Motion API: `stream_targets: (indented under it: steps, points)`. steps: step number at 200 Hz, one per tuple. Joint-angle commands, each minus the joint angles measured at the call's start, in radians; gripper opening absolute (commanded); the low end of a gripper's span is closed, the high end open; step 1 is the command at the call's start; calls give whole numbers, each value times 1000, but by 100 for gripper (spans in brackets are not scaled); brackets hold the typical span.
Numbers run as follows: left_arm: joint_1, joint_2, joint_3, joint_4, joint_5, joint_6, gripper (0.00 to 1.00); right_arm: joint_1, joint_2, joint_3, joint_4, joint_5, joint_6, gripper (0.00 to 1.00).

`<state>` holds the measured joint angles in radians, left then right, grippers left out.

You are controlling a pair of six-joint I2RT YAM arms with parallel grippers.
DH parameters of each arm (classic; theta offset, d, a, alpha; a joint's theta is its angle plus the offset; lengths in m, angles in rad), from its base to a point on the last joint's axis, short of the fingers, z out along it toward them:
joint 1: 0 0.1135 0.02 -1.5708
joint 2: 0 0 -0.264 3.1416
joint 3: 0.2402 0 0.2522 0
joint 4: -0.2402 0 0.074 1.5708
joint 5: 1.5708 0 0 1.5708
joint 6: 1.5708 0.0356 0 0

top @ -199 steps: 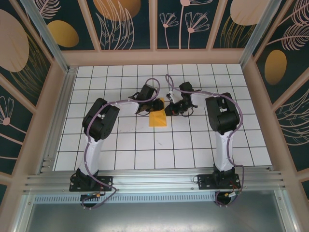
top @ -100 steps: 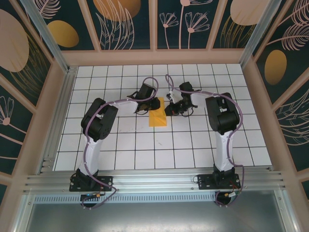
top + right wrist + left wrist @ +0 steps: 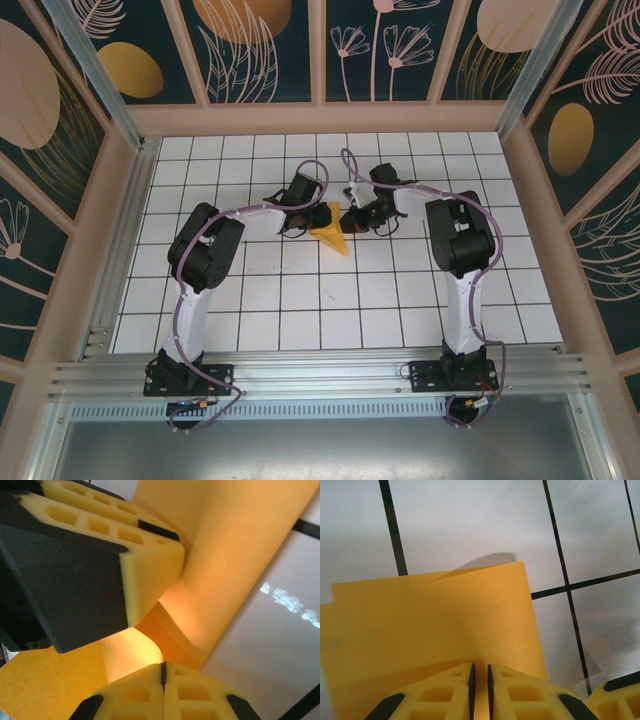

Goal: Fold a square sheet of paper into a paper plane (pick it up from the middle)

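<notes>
The orange square sheet of paper (image 3: 333,238), folded into layers, lies under both grippers on the table's middle, partly lifted, with a corner pointing down toward me. My left gripper (image 3: 319,216) is over its left side, still a little open. In the left wrist view the folded sheet (image 3: 430,625) lies under the nearly closed jaws of the left gripper (image 3: 480,672). My right gripper (image 3: 351,221) holds the other side. In the right wrist view the right gripper (image 3: 163,672) is shut on a curled edge of the sheet (image 3: 240,555). The left gripper's foam fingers (image 3: 150,555) sit right beside it.
The white gridded table (image 3: 300,300) is walled by a wooden frame (image 3: 320,118) at the back and sides. A metal rail (image 3: 320,375) carries both arm bases at the near edge. The two grippers are almost touching each other.
The sheet lay flat on the table a second ago. Now the part held by the right gripper is raised off the surface and curled over. The left jaws have closed further over it.
</notes>
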<state>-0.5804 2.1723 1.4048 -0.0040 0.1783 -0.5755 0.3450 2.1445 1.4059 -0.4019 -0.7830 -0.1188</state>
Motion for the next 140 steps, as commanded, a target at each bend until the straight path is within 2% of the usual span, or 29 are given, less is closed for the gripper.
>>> stream_targets:
  steps: [1, 140]
  points:
    - [5, 10, -1, -11, 19, 21, 19, 9, 23, 13, -26, -4, -21, 1]
    - [5, -19, -15, 18, 37, 9, 20, 23, 21, -21, -13, 10, -7, 1]
